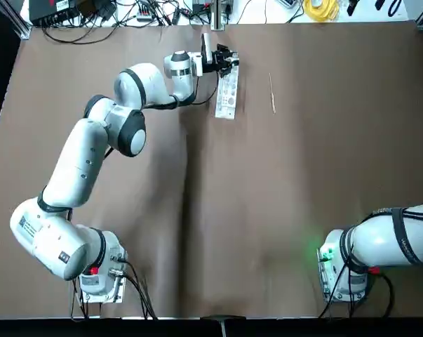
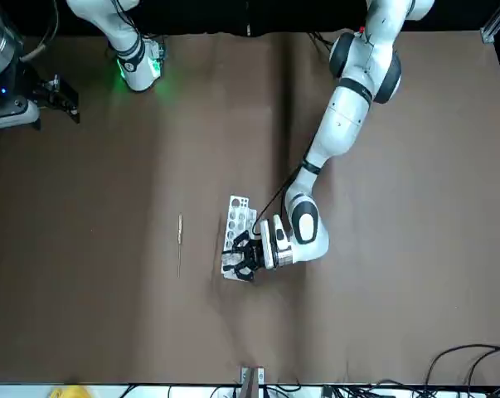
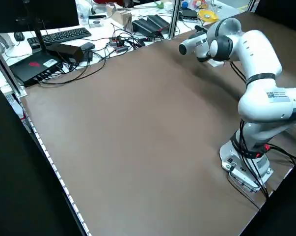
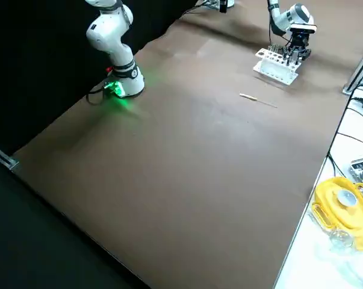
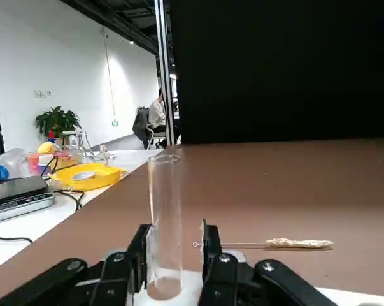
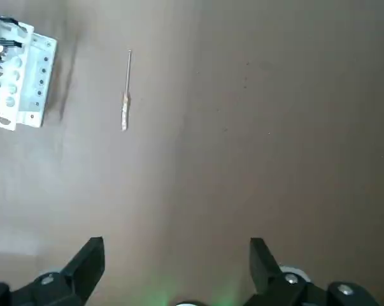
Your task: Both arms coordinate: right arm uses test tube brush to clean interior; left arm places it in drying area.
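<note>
Left wrist view: a clear glass test tube [image 5: 165,223] is seen standing upright between the left gripper [image 5: 172,255], whose fingers stand open around the tube, its lower end at the white top of the drying area [image 1: 226,94]. From overhead that rack is found at the far middle of the table [image 1: 267,210], with the left arm [image 1: 92,154] stretched out to its far end. The test tube brush [image 1: 272,93] is seen lying flat on the cloth just to the right of the rack, apart from it and touched by nothing. The right gripper [image 6: 172,268] is held high over the near right of the table with its fingers spread wide and empty; the right arm [image 1: 393,242] is folded back by its base.

The placing appears to be in hand or nearly done, though whether the tube is fully seated in a hole cannot be told. No brushing is under way, and backing away from the tube is judged to be left.

A small label is visible on the left arm's lower link, but no writing can be read on it.
</note>
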